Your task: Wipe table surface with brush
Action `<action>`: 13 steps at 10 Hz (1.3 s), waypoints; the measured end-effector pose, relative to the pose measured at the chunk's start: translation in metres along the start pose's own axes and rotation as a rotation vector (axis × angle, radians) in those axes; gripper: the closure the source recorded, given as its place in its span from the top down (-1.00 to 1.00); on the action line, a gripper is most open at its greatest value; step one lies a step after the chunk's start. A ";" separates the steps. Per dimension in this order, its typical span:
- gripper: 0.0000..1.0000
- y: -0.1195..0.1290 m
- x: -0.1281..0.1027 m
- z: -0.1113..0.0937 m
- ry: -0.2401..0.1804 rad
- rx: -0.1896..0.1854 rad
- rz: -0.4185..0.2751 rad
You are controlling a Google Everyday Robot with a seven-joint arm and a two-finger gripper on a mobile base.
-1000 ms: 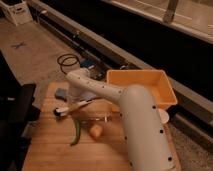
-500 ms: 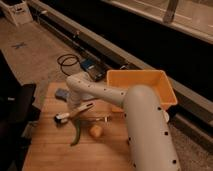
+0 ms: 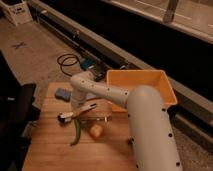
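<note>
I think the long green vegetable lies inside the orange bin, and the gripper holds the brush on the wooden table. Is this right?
Not fully. The camera view shows the green vegetable lying on the table surface, outside the orange bin, close to the brush. The rest holds: the gripper is shut on the brush on the wooden table.

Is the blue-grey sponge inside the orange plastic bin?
No, the sponge lies on the wooden tabletop, beside the gripper holding the slim silvery brush.

White arm (image 3: 147, 130), jaws closed on brush (image 3: 82, 110), above table surface (image 3: 50, 150), yellow bin (image 3: 167, 92) behind
</note>
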 end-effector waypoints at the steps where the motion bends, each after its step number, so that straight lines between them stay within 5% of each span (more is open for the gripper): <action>1: -1.00 -0.001 0.000 0.000 0.000 0.001 0.001; 8: -1.00 -0.072 0.006 -0.045 -0.005 0.107 -0.044; 13: -1.00 -0.030 0.002 -0.026 -0.050 0.075 0.001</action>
